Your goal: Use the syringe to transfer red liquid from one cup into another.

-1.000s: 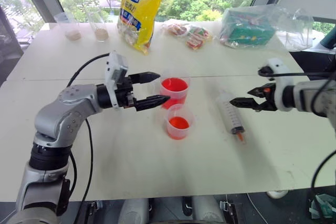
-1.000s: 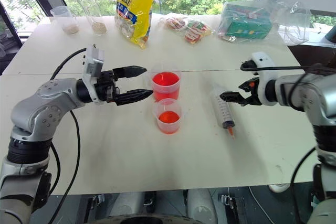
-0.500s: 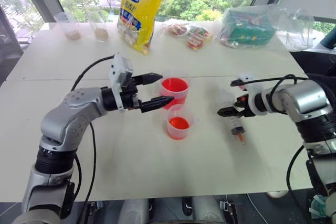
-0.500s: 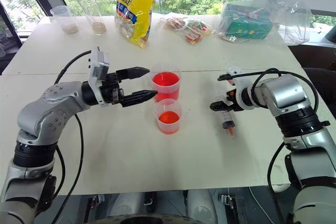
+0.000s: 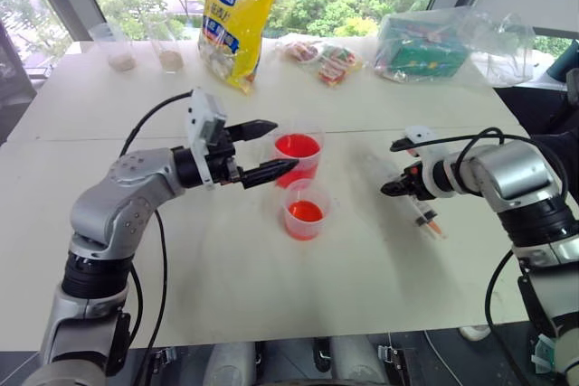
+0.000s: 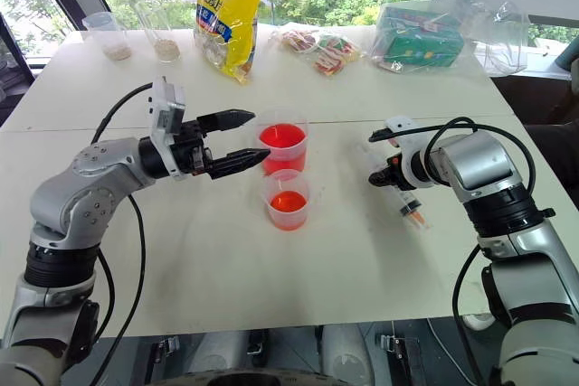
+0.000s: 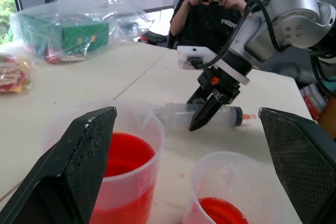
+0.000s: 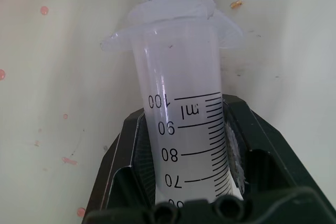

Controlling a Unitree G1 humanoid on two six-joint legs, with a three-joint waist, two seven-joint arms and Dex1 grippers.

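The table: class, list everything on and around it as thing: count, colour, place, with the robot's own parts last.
Table: one, white.
Big cup: one, clear with red liquid, centre.
Small cup: one, clear with red liquid, just in front of big cup.
Syringe: one, clear, on table, right.
Snack bag: one, yellow, far side.
Green box in plastic bag: one, far right.
Person: one, in black, seated beyond table.
Left gripper: black, open, beside big cup.
Right gripper: black, shut on syringe.
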